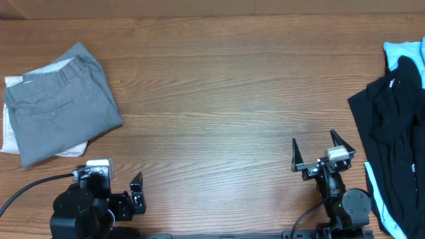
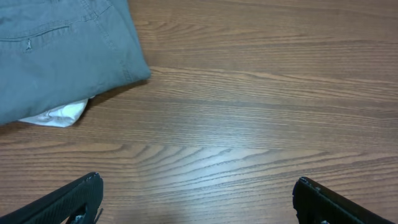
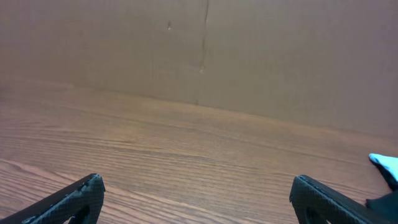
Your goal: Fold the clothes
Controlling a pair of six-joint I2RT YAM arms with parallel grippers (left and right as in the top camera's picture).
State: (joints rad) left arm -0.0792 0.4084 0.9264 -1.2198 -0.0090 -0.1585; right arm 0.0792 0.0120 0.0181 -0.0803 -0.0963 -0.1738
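The grey shorts (image 1: pixel 61 99) lie folded at the far left of the table, waistband and slit pocket up, on top of cream-white folded shorts (image 1: pixel 10 129). They also show at the top left of the left wrist view (image 2: pixel 59 53). My left gripper (image 1: pixel 126 194) is open and empty near the front edge, below the grey shorts; its fingers show in the left wrist view (image 2: pixel 198 193). My right gripper (image 1: pixel 313 151) is open and empty at the front right, its fingertips apart over bare wood in the right wrist view (image 3: pixel 198 193).
A black garment (image 1: pixel 392 126) over a light-blue one (image 1: pixel 402 53) lies in a heap at the right edge. A corner of the white shorts (image 2: pixel 59 114) sticks out under the grey shorts. A brown wall (image 3: pixel 199 50) stands behind the table.
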